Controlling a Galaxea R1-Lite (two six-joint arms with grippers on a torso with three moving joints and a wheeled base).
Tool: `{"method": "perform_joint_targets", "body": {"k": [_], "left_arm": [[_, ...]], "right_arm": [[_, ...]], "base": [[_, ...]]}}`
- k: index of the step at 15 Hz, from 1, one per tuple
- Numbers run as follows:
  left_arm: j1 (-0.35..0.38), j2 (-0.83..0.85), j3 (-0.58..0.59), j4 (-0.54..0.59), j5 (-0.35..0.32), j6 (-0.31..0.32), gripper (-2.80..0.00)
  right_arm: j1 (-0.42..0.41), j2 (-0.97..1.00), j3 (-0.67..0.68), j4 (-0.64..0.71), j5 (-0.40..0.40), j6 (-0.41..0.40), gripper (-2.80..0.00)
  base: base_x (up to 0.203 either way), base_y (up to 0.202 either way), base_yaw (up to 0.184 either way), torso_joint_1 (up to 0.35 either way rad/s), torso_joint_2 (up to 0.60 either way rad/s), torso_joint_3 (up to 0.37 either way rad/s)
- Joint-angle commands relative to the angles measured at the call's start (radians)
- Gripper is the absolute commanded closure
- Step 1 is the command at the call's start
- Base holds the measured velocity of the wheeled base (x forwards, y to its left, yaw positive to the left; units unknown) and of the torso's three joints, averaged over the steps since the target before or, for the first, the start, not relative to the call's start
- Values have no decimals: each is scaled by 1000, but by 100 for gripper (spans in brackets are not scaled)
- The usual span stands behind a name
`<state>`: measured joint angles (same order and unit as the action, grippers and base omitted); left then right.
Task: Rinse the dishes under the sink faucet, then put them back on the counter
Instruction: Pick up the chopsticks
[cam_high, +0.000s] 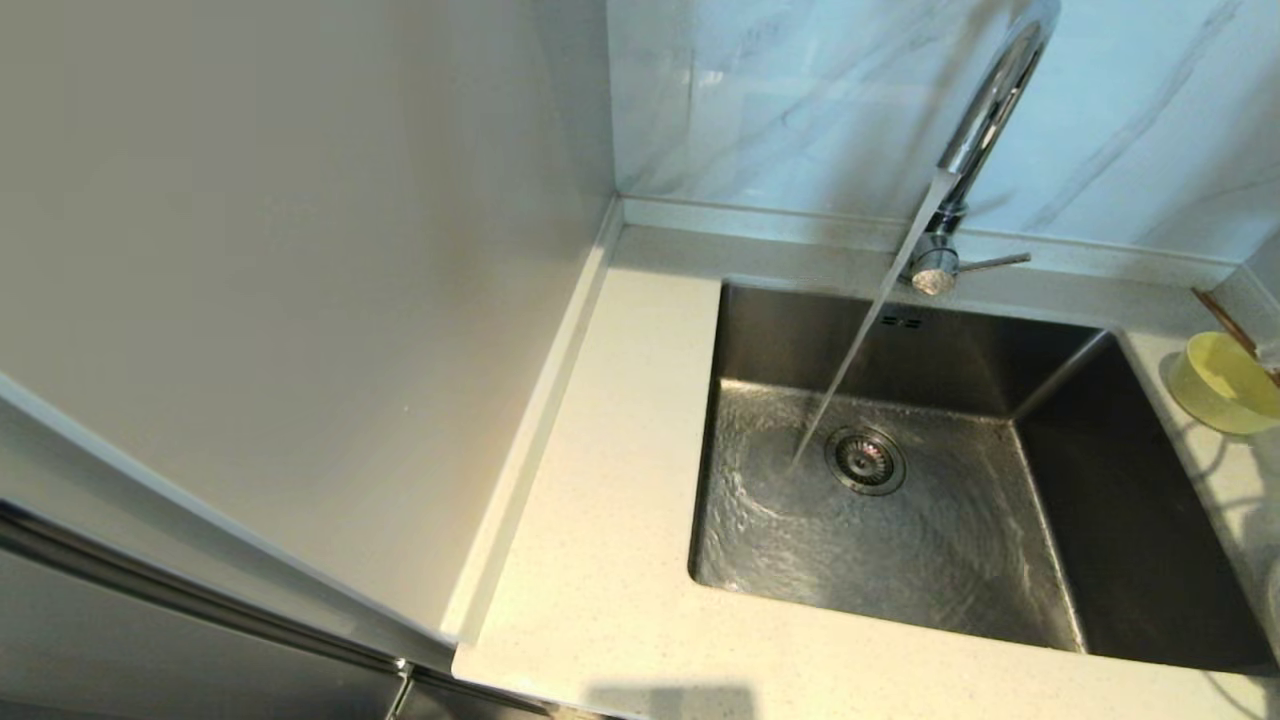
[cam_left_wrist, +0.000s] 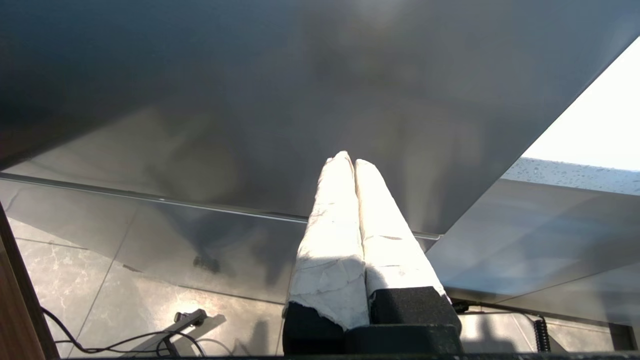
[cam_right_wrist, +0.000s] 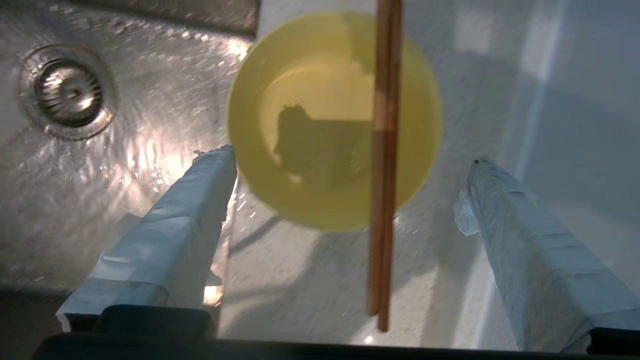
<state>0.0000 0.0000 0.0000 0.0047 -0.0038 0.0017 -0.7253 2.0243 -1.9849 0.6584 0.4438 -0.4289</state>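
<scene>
Right gripper (cam_right_wrist: 350, 162) spread wide, holds nothing, hangs above bowl (cam_right_wrist: 334, 120) without touching. Bowl stands on counter (cam_right_wrist: 300, 280), just beside sink (cam_high: 900, 520) on its right side. Chopsticks (cam_right_wrist: 382, 165) lie across bowl rim. Faucet (cam_high: 985, 120) runs, water falls near drain strainer (cam_high: 865, 460). Left gripper (cam_left_wrist: 354, 160) parked low beside cabinet, fingers pressed together, empty.
</scene>
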Motion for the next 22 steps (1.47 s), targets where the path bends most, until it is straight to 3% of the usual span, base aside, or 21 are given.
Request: {"method": "perform_joint_targets", "body": {"k": [1,4,10,17,20,22], "left_arm": [[0,0,0,0,-1,0,0],[0,0,0,0,-1,0,0],[0,0,0,0,-1,0,0],[0,0,0,0,-1,0,0],[0,0,0,0,-1,0,0],[0,0,0,0,1,0,0]], "right_arm": [[13,-7,0,-26,-19,-2,-280],[14,-13,0,-49,-35,-4,-280],[55,-2,0,-50,-174,-30,-280],[114,34,0,-58,-280,-28,-280],[135,26,0,-120,-288,9,-280],[164,21,0,-211,-289,84,-280]], "base": [[0,0,0,0,0,0],[0,0,0,0,0,0],[0,0,0,0,0,0],[0,0,0,0,0,0],[0,0,0,0,0,0],[0,0,0,0,0,0]]}}
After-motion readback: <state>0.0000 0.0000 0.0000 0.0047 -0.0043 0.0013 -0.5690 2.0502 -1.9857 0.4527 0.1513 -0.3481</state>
